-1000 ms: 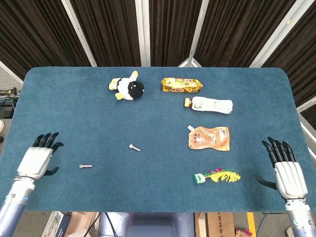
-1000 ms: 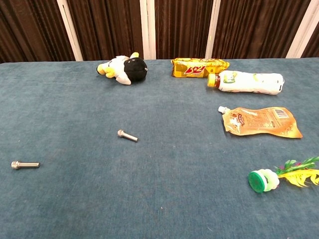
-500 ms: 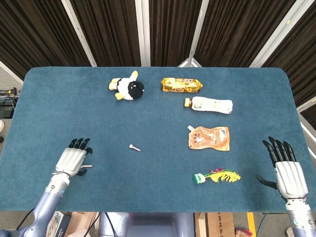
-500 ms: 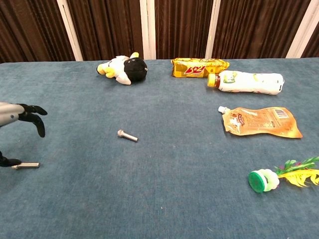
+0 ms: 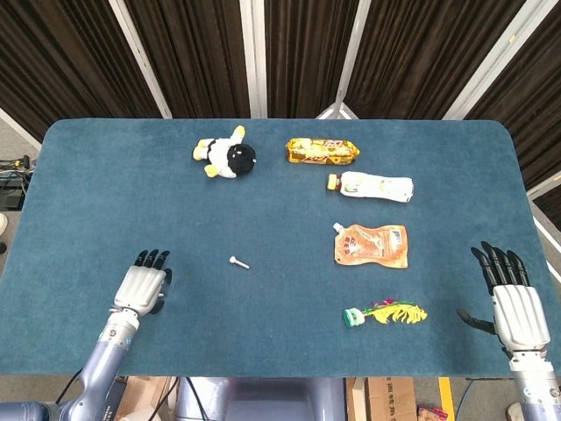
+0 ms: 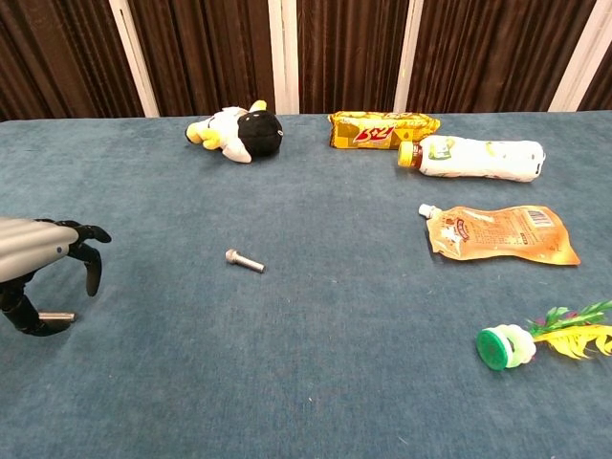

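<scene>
Left hand point(image 6: 43, 273) arched over near bolt point(image 6: 57, 316) at table's point(image 5: 289, 210) left front, thumb seemingly touching it, not yet gripped or lifted; second bolt point(image 6: 244, 260) untouched; right hand point(image 5: 513, 303) idle, fingers spread, empty

Bolt point(image 6: 57, 316) mostly hidden under the left hand point(image 6: 43, 258)

Print on snack packet point(image 6: 383, 128) and pouch point(image 6: 499, 233) illegible
</scene>
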`<state>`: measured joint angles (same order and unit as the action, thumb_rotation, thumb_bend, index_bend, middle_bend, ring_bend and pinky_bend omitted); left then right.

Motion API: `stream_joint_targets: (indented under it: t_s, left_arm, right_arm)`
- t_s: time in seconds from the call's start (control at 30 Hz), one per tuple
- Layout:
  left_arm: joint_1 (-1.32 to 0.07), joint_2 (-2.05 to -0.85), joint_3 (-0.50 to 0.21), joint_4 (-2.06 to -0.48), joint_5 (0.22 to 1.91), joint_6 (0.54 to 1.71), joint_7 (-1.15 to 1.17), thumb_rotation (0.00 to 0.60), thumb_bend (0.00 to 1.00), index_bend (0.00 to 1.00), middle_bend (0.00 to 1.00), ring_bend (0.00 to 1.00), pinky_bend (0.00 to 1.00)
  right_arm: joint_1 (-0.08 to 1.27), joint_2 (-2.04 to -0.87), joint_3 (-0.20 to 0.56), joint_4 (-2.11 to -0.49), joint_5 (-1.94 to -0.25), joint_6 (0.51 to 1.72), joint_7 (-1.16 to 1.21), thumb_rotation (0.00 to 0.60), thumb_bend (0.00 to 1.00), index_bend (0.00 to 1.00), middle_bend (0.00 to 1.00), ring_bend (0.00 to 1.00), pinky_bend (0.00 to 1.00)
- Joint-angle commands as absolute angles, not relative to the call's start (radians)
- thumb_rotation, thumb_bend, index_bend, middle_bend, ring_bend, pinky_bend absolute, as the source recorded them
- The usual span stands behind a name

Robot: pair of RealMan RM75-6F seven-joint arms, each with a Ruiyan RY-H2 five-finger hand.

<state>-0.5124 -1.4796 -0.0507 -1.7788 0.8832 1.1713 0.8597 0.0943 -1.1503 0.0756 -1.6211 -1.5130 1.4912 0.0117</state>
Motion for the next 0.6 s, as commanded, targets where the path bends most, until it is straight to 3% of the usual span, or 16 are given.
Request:
stream_joint_targets:
  t_s: [0.03, 0.6]
  left_arm:
    - [-0.514, -1.482, -0.043, -1.777, 0.889, 1.176, 0.860, 0.600, 0.44, 0.48, 0.06, 0.00, 0.00]
    - [-0.517, -1.495, -0.011, -1.740, 0.901, 1.206, 0.854, 0.600, 0.46, 0.49, 0.08, 0.00, 0.00]
  right_arm:
    - [0.094, -1.151, 0.077, -1.621, -1.510, 1.491, 0.013, 0.600, 0.12, 0.11, 0.07, 0.06, 0.00]
    - [0.101, -1.158, 0.083, -1.613, -1.480, 1.463, 0.018, 0.600, 0.11, 0.11, 0.07, 0.06, 0.00]
